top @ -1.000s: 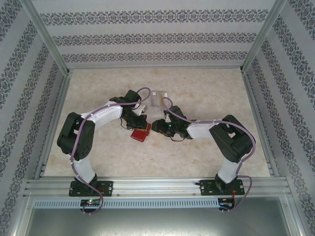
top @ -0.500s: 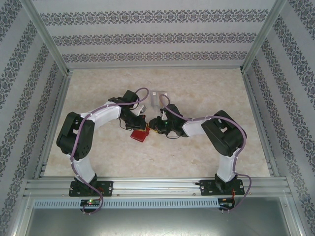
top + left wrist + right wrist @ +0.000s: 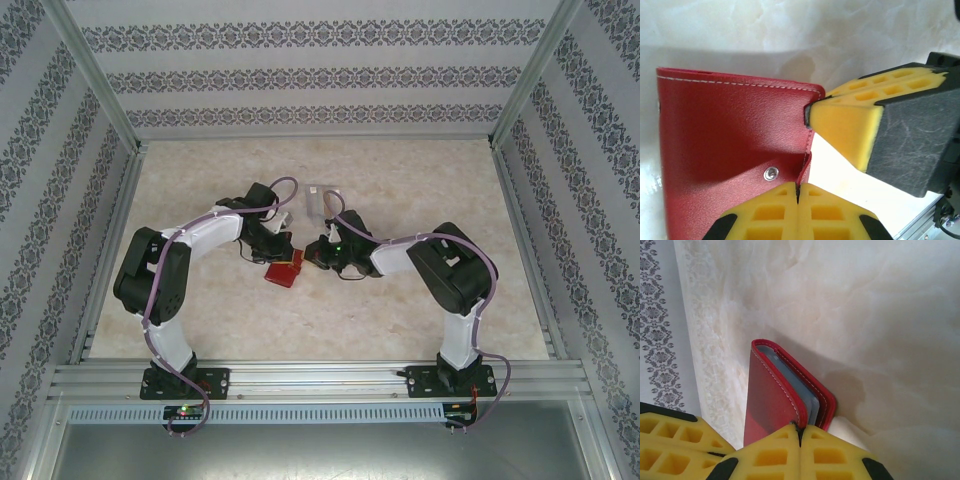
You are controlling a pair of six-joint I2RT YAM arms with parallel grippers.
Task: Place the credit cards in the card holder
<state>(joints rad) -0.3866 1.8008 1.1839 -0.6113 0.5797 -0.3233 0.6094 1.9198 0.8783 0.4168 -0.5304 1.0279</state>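
1. The card holder lies about midway between the surface's edges, its covers parted a crack.
2. The left claw is pinched shut on the edge of a red flap. The right claw is pinched shut on a cover edge.
3. Step in hand, I judge: opening it.
4. Next: draw the covers apart gently to bare the pockets for the credit cards.

Red card holder, yel. pads, beige marbled tbl.
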